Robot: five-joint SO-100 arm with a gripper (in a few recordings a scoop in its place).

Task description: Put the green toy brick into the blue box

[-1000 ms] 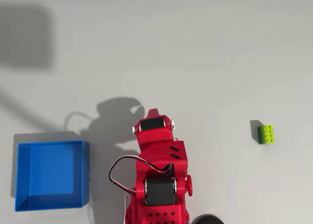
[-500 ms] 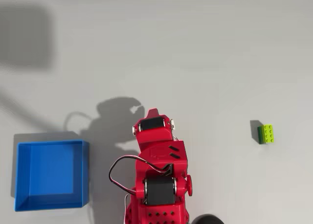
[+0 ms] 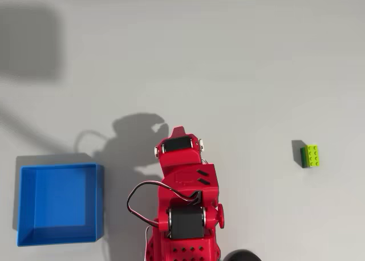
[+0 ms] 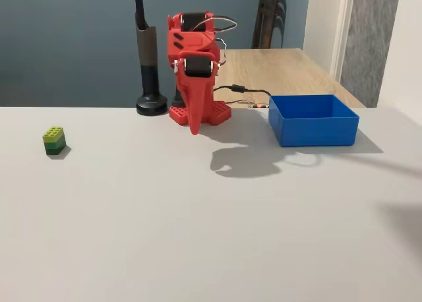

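Fingers point(image 4: 195, 127): pointing straight down in the fixed view, pressed together into a single red taper with no gap showing between them; grasping nothing and touching nothing, the tip hanging just above the tabletop point(image 4: 211, 236). In the overhead view the fingers are lying folded under the arm's upper body, so their tip is hard to make out there.

Red arm point(image 3: 183, 198): sitting folded and compact over its base at the 6 o'clock edge of the overhead view, its base running off the lower border; a black cable is looping out at its 9 o'clock side. The arm is casting a shadow toward 11 o'clock.

Green toy brick point(image 3: 310, 156): resting on the tabletop at the arm's 3 o'clock in the overhead view, well apart from it, studs facing up, lime top over a darker green side. In the fixed view the brick point(image 4: 54, 141) is sitting alone at 9 o'clock.

Blue box point(image 3: 60, 204): standing open-topped at the arm's 9 o'clock in the overhead view, near the base but not touching it, well apart from the brick. In the fixed view the box point(image 4: 312, 120) is sitting at 3 o'clock, its floor being hidden behind the near wall.

Black post point(image 4: 149, 64): standing on a round foot just beside the arm's base, its top being cut off by the upper border.
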